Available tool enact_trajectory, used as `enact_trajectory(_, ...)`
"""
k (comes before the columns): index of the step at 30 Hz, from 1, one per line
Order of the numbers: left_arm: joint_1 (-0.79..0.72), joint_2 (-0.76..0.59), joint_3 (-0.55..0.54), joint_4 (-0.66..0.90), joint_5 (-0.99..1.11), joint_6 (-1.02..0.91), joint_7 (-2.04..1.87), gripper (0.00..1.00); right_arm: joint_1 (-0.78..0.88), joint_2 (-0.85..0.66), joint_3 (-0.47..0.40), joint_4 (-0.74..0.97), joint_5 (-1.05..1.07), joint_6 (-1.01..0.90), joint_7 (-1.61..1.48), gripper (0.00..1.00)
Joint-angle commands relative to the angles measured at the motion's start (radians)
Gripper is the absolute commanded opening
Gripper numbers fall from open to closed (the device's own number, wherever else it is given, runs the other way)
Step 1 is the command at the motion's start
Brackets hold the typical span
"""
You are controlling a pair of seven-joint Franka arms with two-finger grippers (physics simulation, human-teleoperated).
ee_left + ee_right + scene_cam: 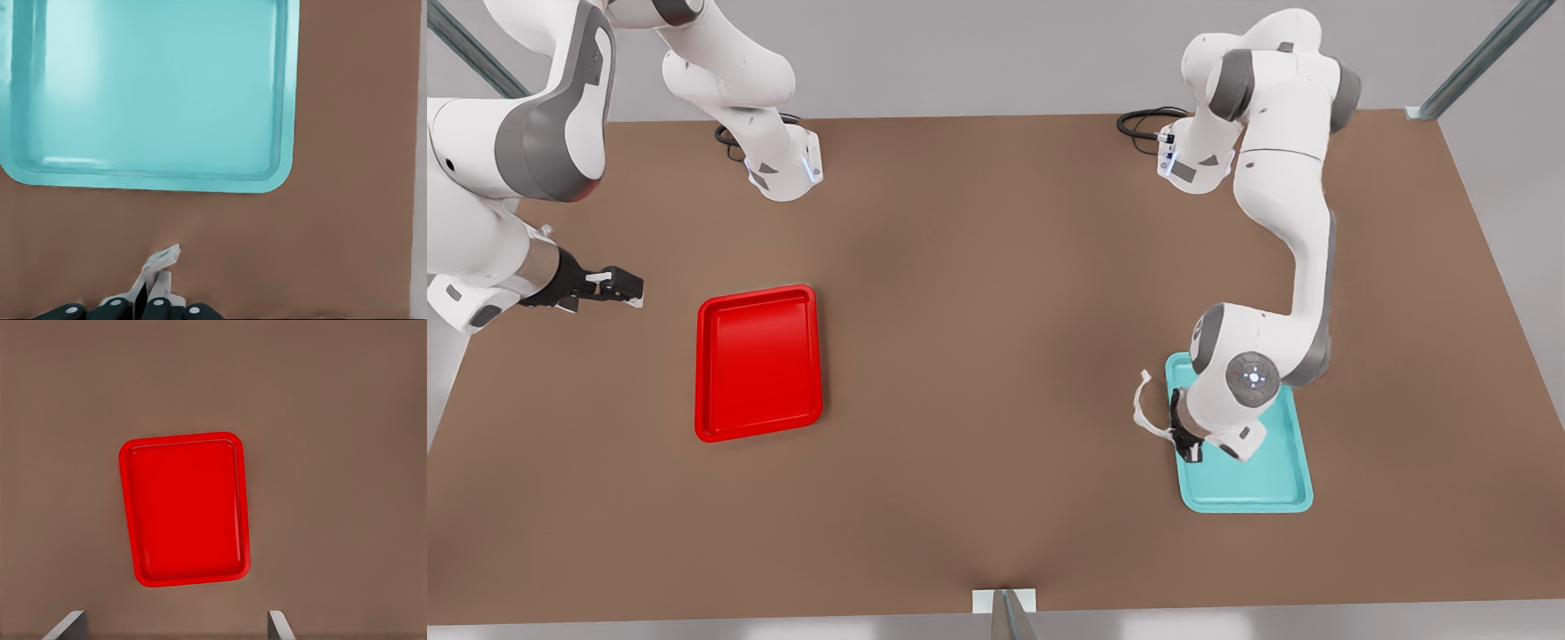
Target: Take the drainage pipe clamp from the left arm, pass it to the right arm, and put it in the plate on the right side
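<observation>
The drainage pipe clamp (1144, 407) is a small white C-shaped piece, gripped by my left gripper (1184, 437) at the front view's right. It hangs over the brown table just off the teal tray's edge. In the left wrist view the clamp (157, 265) sticks out from the shut fingers (159, 305). The red plate (758, 363) lies flat at the front view's left with nothing in it. Beyond its far-left side my right gripper (615, 286) waits, open and holding nothing. The right wrist view looks down on the plate (185, 509) between spread fingertips (68, 624).
The teal tray (1280, 484) lies under the left arm's wrist and appears bare inside in the left wrist view (153, 87). Black cables (1145, 121) lie by the arm bases at the back. A metal post (1005, 615) stands at the table's front edge.
</observation>
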Motion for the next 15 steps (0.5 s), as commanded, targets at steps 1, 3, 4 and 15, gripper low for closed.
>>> enact_trajectory(1,-0.058,-0.003,0.000,0.031,-0.104,-0.213,-0.594,0.21,0.000,-0.001,0.000,0.001,0.002,-0.003,0.000,1.00)
enact_trajectory(3,-0.129,0.002,0.000,0.065,-0.168,-0.202,-0.827,0.21,0.003,0.010,0.001,0.006,0.004,0.002,0.005,1.00)
enact_trajectory(4,-0.164,0.007,0.000,0.080,-0.190,-0.176,-0.954,0.21,0.010,0.010,0.001,0.009,0.004,0.011,0.011,1.00)
enact_trajectory(15,-0.253,0.019,-0.132,0.111,-0.211,0.157,-1.634,0.21,0.278,0.142,0.172,-0.118,0.019,0.177,0.660,1.00)
